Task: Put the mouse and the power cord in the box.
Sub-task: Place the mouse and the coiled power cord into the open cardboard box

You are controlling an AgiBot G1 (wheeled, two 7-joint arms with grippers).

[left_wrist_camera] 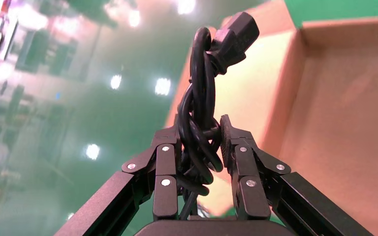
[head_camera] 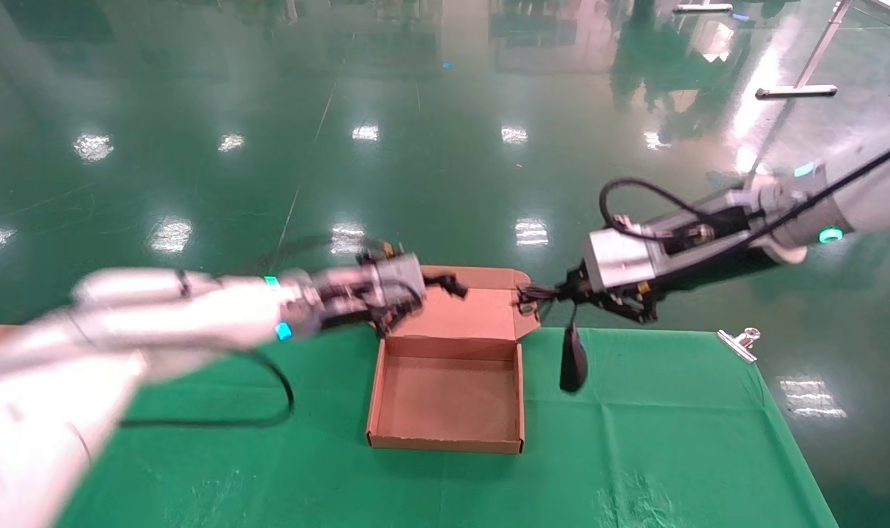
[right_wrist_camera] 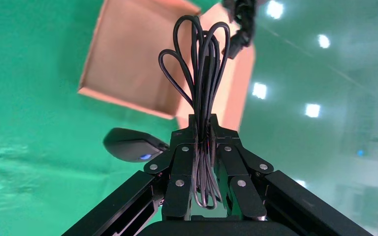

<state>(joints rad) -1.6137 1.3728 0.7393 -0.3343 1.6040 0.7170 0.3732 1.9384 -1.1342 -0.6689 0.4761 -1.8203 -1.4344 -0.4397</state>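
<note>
The brown cardboard box [head_camera: 386,396] lies open on the green cloth, its lid [head_camera: 481,312] standing up at the far side. My left gripper [head_camera: 445,284] hovers over the lid's left part, shut on the power cord [left_wrist_camera: 200,105], whose chunky plug [left_wrist_camera: 234,35] sticks out past the fingertips. My right gripper [head_camera: 551,293] is just right of the lid, shut on the mouse's thin looped cable [right_wrist_camera: 202,64]. The black mouse [head_camera: 573,359] dangles from that cable above the cloth, right of the box. The right wrist view also shows the mouse [right_wrist_camera: 130,144] with its blue light.
A metal clip [head_camera: 738,343] holds the cloth at the table's far right edge. A thick black arm cable [head_camera: 268,414] loops over the cloth left of the box. Beyond the table's far edge is glossy green floor, with a stand base [head_camera: 795,92] at far right.
</note>
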